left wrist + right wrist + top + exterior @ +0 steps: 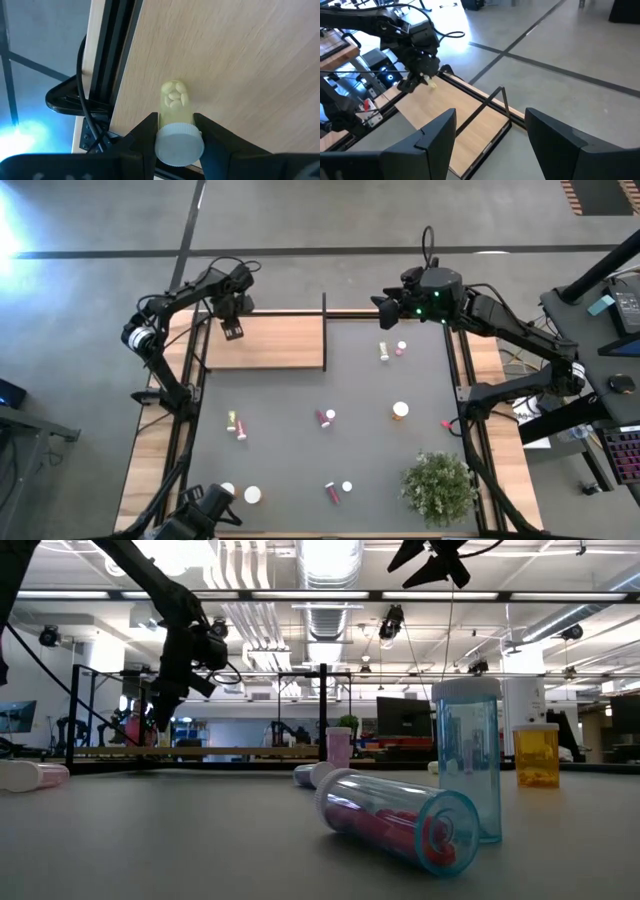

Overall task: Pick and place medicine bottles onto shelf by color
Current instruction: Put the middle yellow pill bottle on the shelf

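Observation:
My left gripper (232,330) is over the left part of the shelf (268,343), a light-wood board at the table's far left. It is shut on a yellow-green medicine bottle (174,107) with a white cap (179,145). The right wrist view shows this bottle (431,83) below the left gripper (422,75), over the board (465,120). My right gripper (384,308) is raised above the table's far edge, open, with nothing between its fingers (435,145). More medicine bottles lie or stand on the dark table: orange (400,410), pink (326,417), pink (333,493). My left gripper pinches the yellow-green bottle between its two fingers (147,135), at the top of the body right by the white cap (186,131). The fingers point steeply down. The bottle runs along them, cap toward the wrist, base toward the board. In the right wrist view it looks clear of the shelf.
A thin dark post (324,330) and rail bound the shelf's right end. A bushy green plant (440,485) stands at the near right. Other bottles lie near the far right (385,350), the left (236,423) and the near edge (253,494). A bottle lies near the table's middle.

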